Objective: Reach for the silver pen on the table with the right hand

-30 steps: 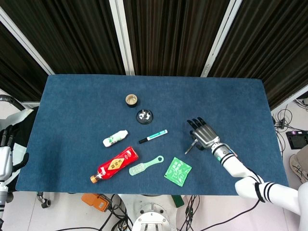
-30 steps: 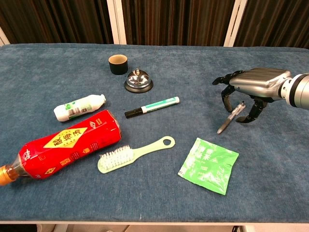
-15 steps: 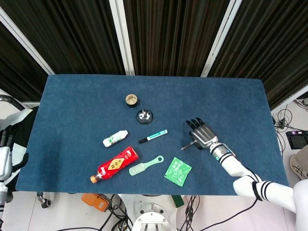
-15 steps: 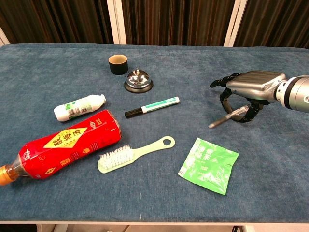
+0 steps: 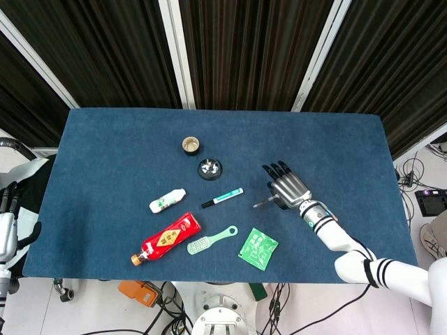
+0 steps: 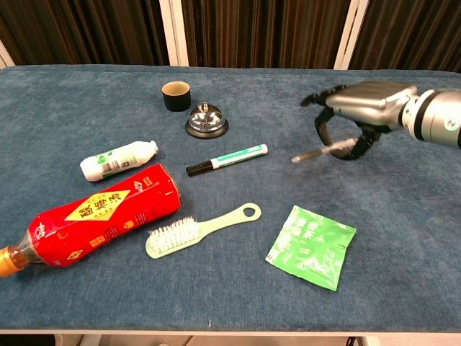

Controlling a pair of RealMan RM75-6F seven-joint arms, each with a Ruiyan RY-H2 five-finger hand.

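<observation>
My right hand (image 6: pixel 360 108) toward the counter's (image 6: pixel 72 108) right edge, fingers (image 6: pixel 320 130) grasping the silver pen (image 6: pixel 317 152), lifted nearly level, tip pointing left toward the green marker (image 6: pixel 227 159)

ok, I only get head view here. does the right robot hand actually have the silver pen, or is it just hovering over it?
Observer: It has it. Chest view shows the right robot hand with fingers curled under the palm around the silver pen.
Operator: Pen off the cloth?
Observer: Looks so. From the chest view it sits roughly level and appears clear of the table, though I can't be certain.
Operator: Which end is free?
Observer: The end pointing toward the marker.
</observation>
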